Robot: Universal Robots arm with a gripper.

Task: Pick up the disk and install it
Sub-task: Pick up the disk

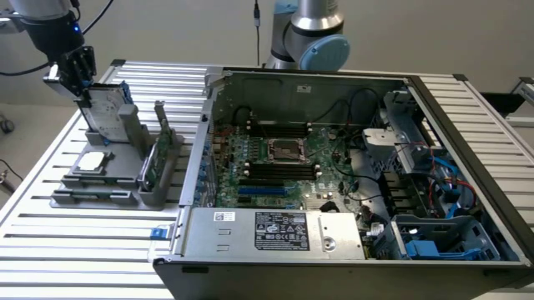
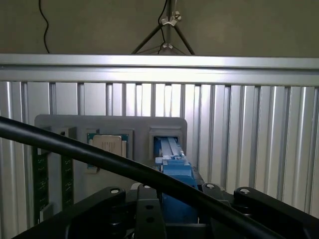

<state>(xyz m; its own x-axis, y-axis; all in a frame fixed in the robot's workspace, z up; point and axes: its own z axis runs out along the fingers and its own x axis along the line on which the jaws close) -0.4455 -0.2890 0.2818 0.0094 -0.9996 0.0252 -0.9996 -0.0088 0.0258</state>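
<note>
Gripper (image 1: 82, 80) at the top edge of the disk (image 1: 106, 107), which stands upright in a grey holder (image 1: 125, 195) on the slatted table (image 1: 84, 262).
The disk is in the holder's back slot, at the exterior view's left, well apart from the open computer case (image 1: 334, 187). The arm covers its top edge, and I can't tell if the gripper is pinching it or only astride it. In the wrist view a black cable (image 2: 75, 149) crosses the front and hides the contact spot; only the disk's blue rail shows, between the black gripper links. A square chip (image 1: 90, 161) lies flat in the holder. A green card (image 1: 159, 156) stands on edge beside it, too small for detail.
</note>
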